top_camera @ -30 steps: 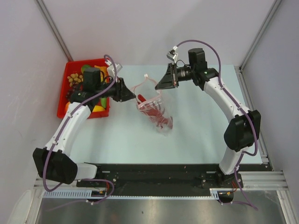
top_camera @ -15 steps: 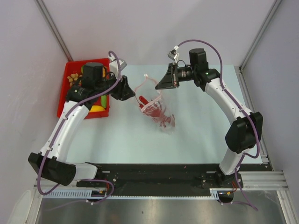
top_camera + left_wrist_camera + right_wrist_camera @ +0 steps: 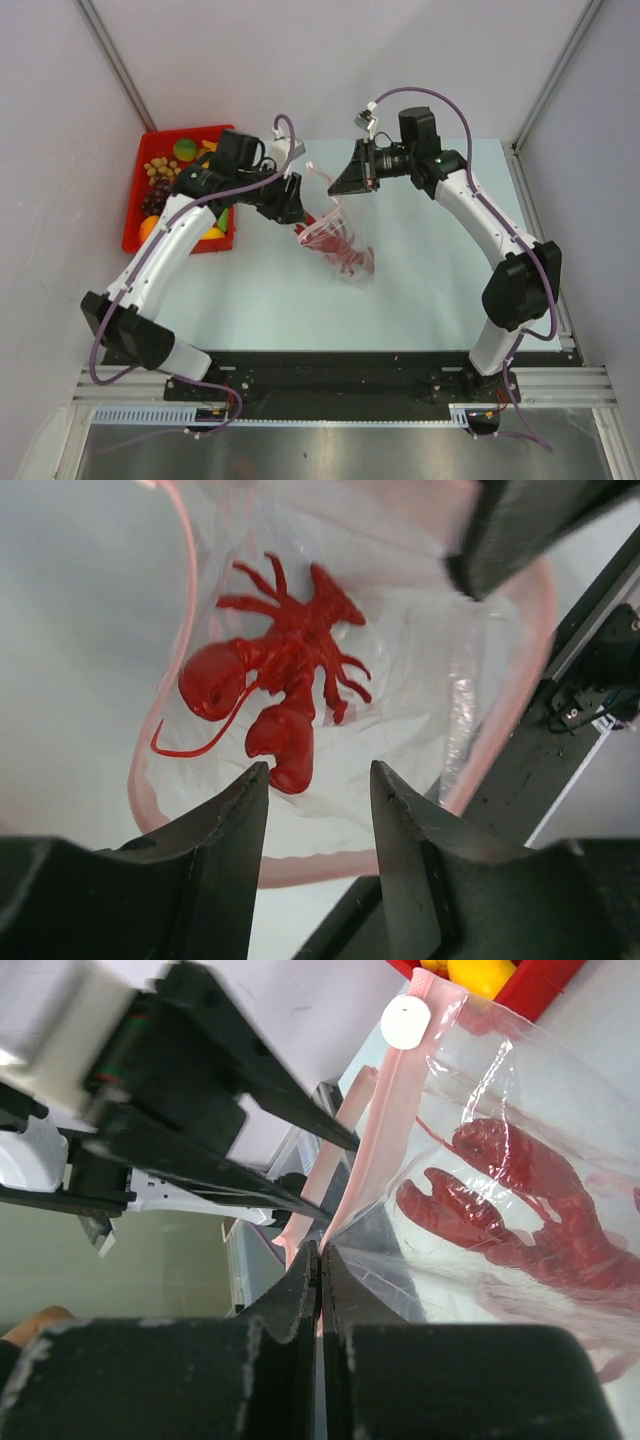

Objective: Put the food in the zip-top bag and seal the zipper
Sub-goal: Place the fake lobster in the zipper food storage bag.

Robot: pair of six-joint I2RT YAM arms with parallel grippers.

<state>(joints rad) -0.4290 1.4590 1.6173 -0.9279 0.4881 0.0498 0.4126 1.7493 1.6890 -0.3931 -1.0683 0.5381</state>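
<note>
Holding the Bag Mouth Open for Loading

The right pincer [image 3: 318, 1248] is clamped tight on the zipper [image 3: 385, 1110], a pink strip. It lifts one side of the zip-top bag [image 3: 340, 245] above the bench [image 3: 430, 290], so the pouch hangs open. The left pincer [image 3: 318, 775] hovers just over that mouth, fingers apart, gripping nothing. A red toy lobster [image 3: 280, 670] lies inside the bag. More food [image 3: 184, 150] waits in the red tray [image 3: 130, 225], well apart at far left.
</note>
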